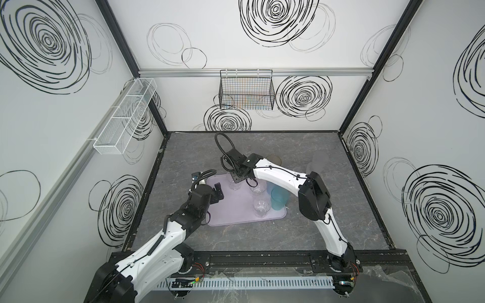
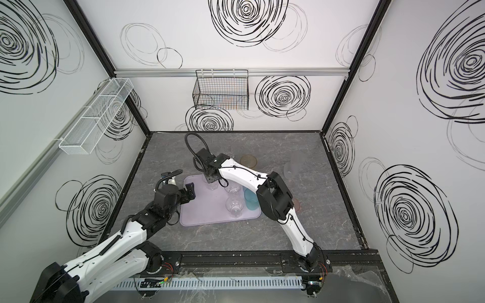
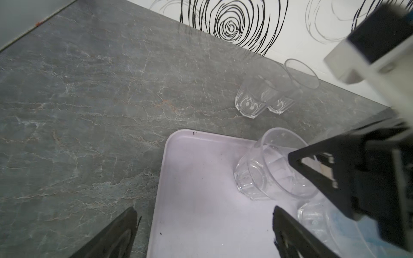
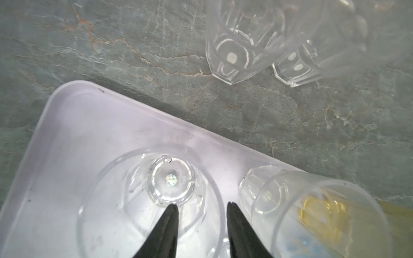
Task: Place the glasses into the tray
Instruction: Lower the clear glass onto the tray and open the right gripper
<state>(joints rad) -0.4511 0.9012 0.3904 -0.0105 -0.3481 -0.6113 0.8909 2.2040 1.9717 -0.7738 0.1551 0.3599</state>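
task part done: pale lilac flat plastic tray (image 1: 231,216) mid table holds three short clear faceted tumblers (image 1: 261,207), a tall teal tumbler (image 1: 277,200) at its right edge and a pale blue one just far of that. left out on the grey marbled table (image 1: 315,223): two short clear tumblers (image 3: 251,98) just far of the tray, amber tumbler (image 2: 248,160) further right, faint short pink tumbler (image 2: 297,204) right of tray. right gripper (image 4: 202,204) over the far-left clear tumbler (image 4: 171,178) in the tray, jaws part way apart straddling its rim, not pinching it. left gripper (image 3: 203,208) spread wide, empty, hovers over tray's left edge, touching nothing
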